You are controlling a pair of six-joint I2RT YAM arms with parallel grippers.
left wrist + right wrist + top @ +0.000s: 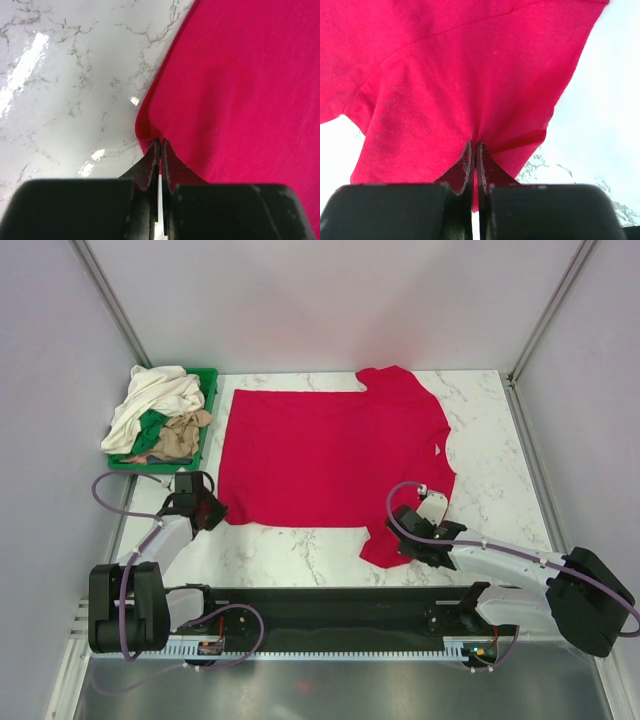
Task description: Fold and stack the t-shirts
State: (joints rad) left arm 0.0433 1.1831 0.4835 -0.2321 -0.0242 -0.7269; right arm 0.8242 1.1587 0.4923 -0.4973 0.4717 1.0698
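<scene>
A large crimson-red t-shirt (330, 455) lies spread flat on the marble table, collar to the right. My left gripper (210, 508) is shut on its near-left hem corner (150, 132). My right gripper (405, 540) is shut on the near sleeve (470, 100), which bunches up between the jaws. Cream-white (155, 400) and tan-beige (182, 435) shirts lie crumpled in the green tray.
The green plastic tray (210, 390) stands at the back left, beside the red shirt's hem. Grey walls close in the table on three sides. The black base rail (320, 610) runs along the near edge.
</scene>
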